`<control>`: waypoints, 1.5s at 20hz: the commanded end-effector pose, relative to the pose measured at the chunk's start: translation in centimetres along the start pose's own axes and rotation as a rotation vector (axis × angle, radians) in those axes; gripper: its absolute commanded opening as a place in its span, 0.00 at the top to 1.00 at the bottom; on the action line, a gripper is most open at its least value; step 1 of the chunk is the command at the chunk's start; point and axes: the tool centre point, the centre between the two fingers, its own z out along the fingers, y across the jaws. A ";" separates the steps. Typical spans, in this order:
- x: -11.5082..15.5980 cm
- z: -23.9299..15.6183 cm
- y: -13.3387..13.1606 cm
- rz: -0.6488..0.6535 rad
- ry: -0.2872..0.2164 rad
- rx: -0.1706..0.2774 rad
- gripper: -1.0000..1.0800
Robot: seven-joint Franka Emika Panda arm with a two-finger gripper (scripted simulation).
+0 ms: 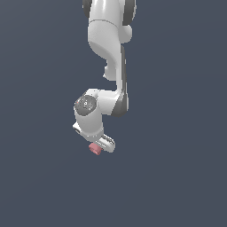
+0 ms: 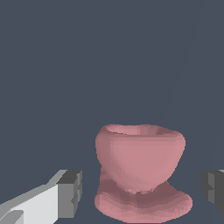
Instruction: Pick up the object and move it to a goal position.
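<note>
Two spread fingers (image 2: 70, 192) of the gripper (image 2: 142, 192) flank the object (image 2: 140, 166), untouched, unobstructed

A flat slate blue-grey ground (image 1: 177, 177) fills the exterior view from edge to edge, with no seam, wall, furniture or window to break it. The light is soft and even, and the tone hardly varies from the upper left of the frame to the lower right. The wrist view shows the same plain dark blue-grey surface behind everything
</note>
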 end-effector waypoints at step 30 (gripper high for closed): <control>0.0 -0.6 1.5 0.003 -0.001 0.000 1.00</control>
